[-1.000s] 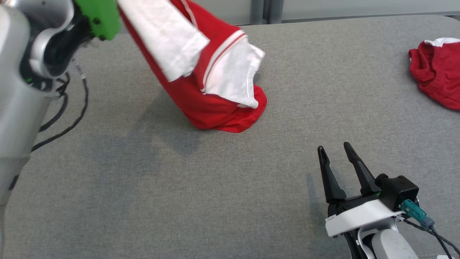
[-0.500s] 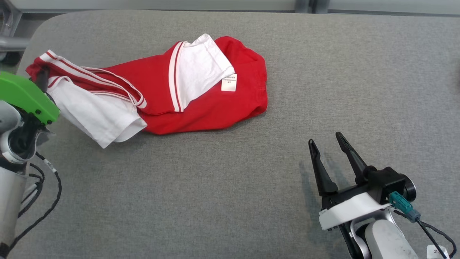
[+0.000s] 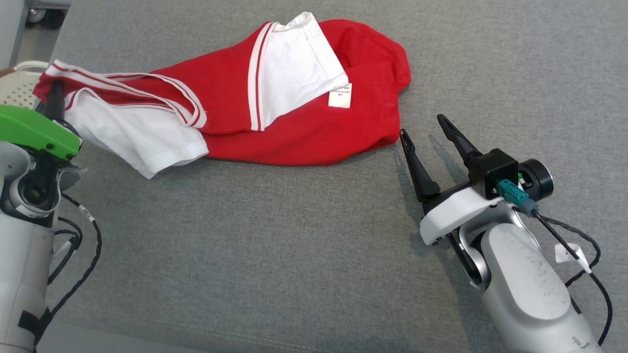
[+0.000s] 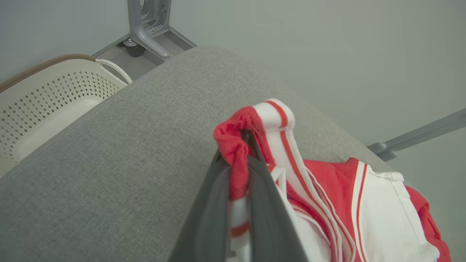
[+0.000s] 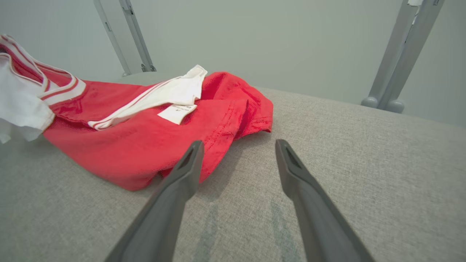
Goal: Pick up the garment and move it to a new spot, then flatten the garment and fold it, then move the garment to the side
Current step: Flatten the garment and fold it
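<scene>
**Shirt down, left end pinched**

Grey padded table (image 3: 294, 255) carries the red-and-white shirt (image 3: 299, 137), laid out but rumpled near the far-left corner. Left gripper (image 4: 236, 160) is clamped on striped trim at the shirt's left end, likely to tension it for flattening. Right gripper (image 3: 422, 125), fingers wide and empty, sits just beside the right hem, probably to grab it.

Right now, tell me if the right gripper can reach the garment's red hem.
Probably yes: the open right gripper points at the garment close by, with only bare grey surface between them.
</scene>
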Controlling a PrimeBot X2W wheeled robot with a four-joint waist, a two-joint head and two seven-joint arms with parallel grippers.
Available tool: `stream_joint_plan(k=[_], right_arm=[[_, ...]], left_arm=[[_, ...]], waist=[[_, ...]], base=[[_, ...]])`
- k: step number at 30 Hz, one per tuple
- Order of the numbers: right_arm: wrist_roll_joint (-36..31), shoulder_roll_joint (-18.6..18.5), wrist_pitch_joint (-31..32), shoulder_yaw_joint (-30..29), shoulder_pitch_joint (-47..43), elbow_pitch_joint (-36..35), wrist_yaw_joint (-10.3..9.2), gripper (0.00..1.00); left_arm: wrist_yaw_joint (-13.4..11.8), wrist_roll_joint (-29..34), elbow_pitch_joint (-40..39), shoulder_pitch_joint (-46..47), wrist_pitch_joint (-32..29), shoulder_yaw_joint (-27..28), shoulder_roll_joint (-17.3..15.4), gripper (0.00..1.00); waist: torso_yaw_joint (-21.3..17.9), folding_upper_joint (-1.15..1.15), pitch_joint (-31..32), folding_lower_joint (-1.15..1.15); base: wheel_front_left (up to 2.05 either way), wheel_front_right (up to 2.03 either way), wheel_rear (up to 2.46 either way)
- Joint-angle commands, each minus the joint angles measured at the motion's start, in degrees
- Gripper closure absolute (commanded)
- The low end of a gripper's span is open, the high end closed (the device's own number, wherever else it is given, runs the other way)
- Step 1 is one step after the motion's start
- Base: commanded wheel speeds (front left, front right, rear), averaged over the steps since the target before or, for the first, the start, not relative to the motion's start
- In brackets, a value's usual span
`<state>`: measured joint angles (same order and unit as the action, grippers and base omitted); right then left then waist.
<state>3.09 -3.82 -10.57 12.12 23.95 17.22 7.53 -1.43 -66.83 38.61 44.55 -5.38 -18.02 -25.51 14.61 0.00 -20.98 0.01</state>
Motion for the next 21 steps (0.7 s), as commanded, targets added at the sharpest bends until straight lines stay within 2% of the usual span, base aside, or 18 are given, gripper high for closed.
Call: stream_joint_plan(k=[1,7,12,13,14,18,21], right_arm=[[0.20,-0.72,0.28,0.30,0.79,0.79,-0.07,0.00],[4.44,-0.94,2.58,3.10,6.61,9.69,-0.05,0.00],[9.85,-0.38,2.01,8.08,8.41,13.86,-0.04,0.00],[11.05,-0.40,1.83,8.57,8.73,14.38,-0.04,0.63],[12.55,-0.49,2.10,9.39,8.94,14.85,-0.04,1.00],[20.01,-1.69,2.18,12.09,9.82,14.21,-0.04,1.00],[23.31,-3.84,2.71,10.54,10.55,13.51,-0.05,1.00]], left_arm=[[0.46,-0.05,0.29,0.76,0.50,0.19,0.24,1.00],[3.09,-0.06,3.11,3.16,1.30,-0.83,2.88,1.00],[4.59,0.02,5.01,3.77,1.58,-1.35,3.80,1.00],[4.80,0.03,5.29,3.86,1.64,-1.38,3.73,1.00],[5.02,0.06,5.51,3.96,1.71,-1.41,3.67,1.00],[5.69,-0.59,6.04,3.61,1.76,-1.11,3.59,1.00],[6.04,-1.09,5.88,2.69,1.72,-0.84,3.22,1.00]], waist=[[2.38,0.00,-2.29,-0.01],[4.66,0.00,-2.70,-0.01],[5.27,0.00,-2.12,-0.01],[5.25,0.00,-1.99,-0.01],[5.22,0.00,-1.85,-0.01],[4.78,0.00,-0.96,-0.01],[4.37,0.00,-0.15,-0.01]], base=[[0.00,0.00,0.00],[0.00,0.00,0.00],[0.00,0.00,0.00],[0.00,0.00,0.00],[0.00,0.00,0.00],[0.00,0.00,0.00],[0.00,0.00,0.00]])
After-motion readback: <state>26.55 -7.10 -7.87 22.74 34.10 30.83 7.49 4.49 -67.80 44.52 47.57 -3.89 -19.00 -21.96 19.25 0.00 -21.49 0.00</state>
